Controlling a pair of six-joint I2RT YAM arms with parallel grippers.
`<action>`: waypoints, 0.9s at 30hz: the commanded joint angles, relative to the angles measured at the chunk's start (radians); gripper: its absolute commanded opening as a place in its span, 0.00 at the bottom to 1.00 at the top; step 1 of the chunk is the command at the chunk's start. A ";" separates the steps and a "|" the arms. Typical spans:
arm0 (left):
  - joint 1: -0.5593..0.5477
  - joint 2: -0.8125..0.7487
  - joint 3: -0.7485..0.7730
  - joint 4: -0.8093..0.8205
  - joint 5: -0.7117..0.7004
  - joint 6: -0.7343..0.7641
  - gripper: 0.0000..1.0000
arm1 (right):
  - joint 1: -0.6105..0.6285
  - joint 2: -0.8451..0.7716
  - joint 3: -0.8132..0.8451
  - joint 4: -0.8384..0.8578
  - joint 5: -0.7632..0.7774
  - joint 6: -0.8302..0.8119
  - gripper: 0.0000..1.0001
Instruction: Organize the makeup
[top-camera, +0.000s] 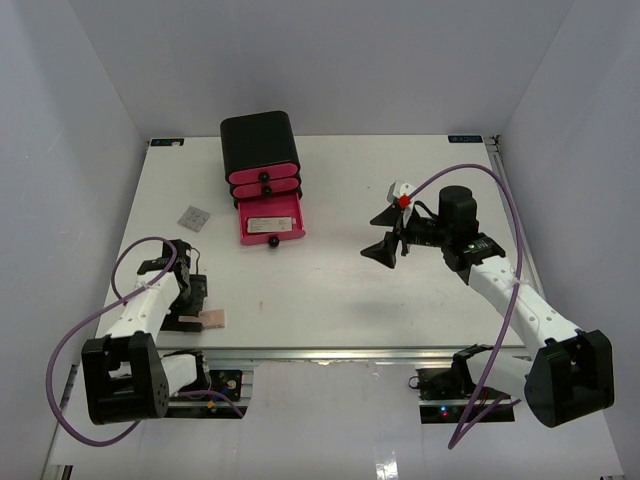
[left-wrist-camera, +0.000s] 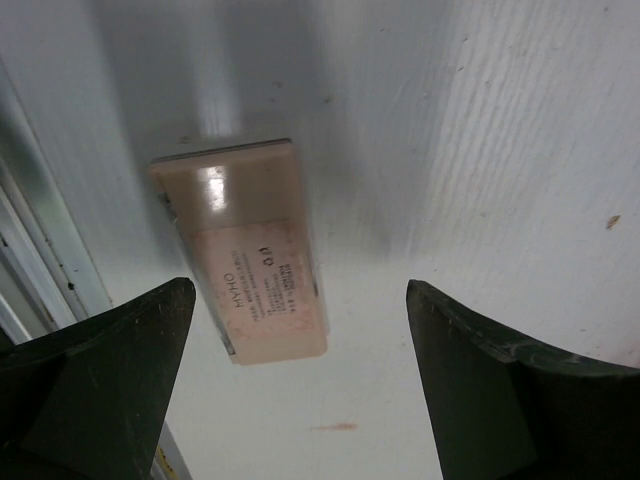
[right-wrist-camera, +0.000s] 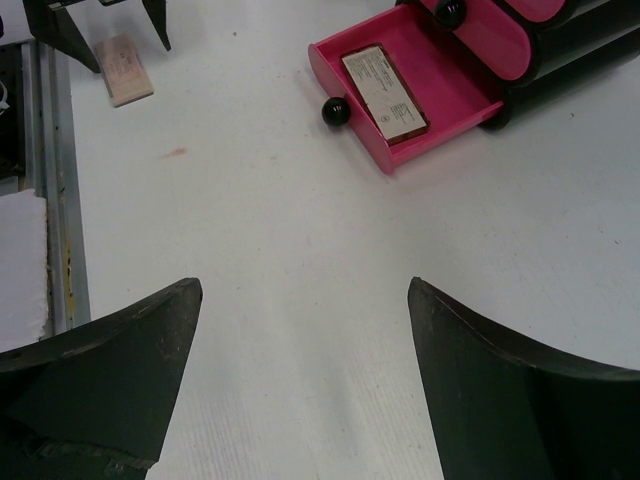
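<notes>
— Left gripper (left-wrist-camera: 300, 290)?
— Spread wide and empty, lower left by the table (top-camera: 400, 300)'s near edge. Bare white surface stretches to its right.
— And the compact (left-wrist-camera: 245, 250)?
— Flat beneath it, beige-pink, glossy, with a printed label.

**Overhead view:** bright, even, diffuse light from above. The matte white worktop (top-camera: 400, 180) carries only a faint, soft shadow toward its near edge, and focus is sharp throughout.

**Left wrist view:** dimmer. A broad grey shadow lies over the beige-pink flat rectangular compact (left-wrist-camera: 250, 270), whose glossy top bears a small white glare spot. The dark fingers (left-wrist-camera: 100, 380) of the left gripper (left-wrist-camera: 298, 290) are soft-edged.

**Right wrist view:** bright and crisp on the worktop. The dark fingers (right-wrist-camera: 520, 380) of the right gripper (right-wrist-camera: 305, 285) are blurred in the foreground.
</notes>
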 joint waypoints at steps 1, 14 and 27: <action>0.038 0.037 0.027 0.095 0.014 0.070 0.97 | -0.014 -0.015 -0.004 0.040 -0.027 0.009 0.90; 0.077 0.047 -0.051 0.140 0.068 0.116 0.92 | -0.040 -0.003 -0.009 0.046 -0.039 0.013 0.90; 0.082 0.047 -0.086 0.160 0.078 0.152 0.84 | -0.043 0.001 -0.009 0.046 -0.045 0.013 0.90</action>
